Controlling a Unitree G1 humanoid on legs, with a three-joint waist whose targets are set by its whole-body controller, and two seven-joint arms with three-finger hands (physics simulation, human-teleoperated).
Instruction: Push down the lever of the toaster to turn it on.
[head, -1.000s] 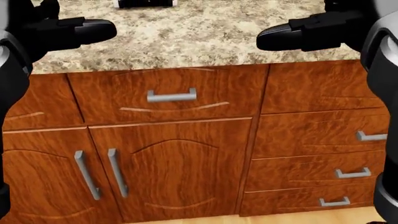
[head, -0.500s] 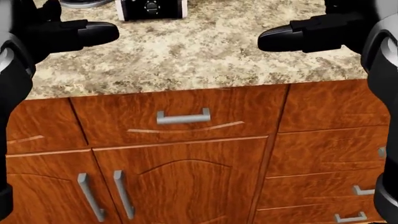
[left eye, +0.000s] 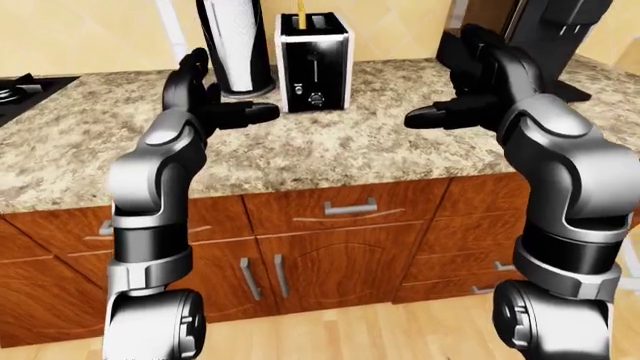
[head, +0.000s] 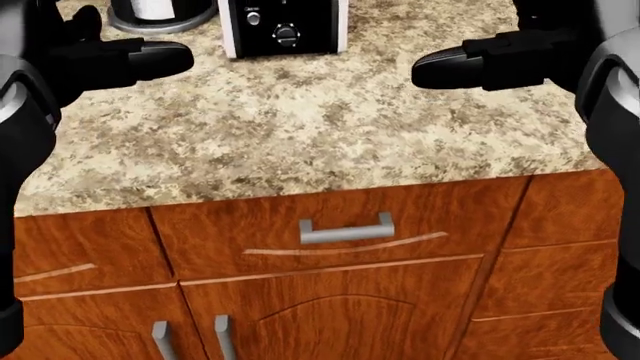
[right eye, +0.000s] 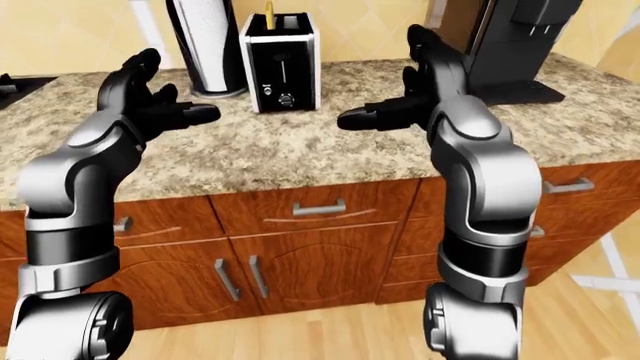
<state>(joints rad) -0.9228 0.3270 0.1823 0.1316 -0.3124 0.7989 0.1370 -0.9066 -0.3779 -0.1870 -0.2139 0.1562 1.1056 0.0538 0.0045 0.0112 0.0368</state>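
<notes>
Speckled granite counter (head: 300, 127) runs over wooden cabinets (head: 330, 300), and the toaster (left eye: 312, 61) stands near its far edge, just right of a paper-towel roll (left eye: 236, 45). A slice pokes from the toaster's slot, so its lever (left eye: 316, 66) looks not yet pushed down. Left hand (left eye: 215, 105) and right hand (left eye: 465, 97) hover either side of the toaster, well short of it, fingers spread and holding nothing. Reaching and pressing remain.

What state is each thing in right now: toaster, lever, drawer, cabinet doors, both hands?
toaster: upright on the counter, slice standing in its slot.
lever: not pressed yet, untouched.
drawer: shut.
cabinet doors: shut.
left hand: open, empty, above the counter.
right hand: open, empty, short of the toaster.
</notes>
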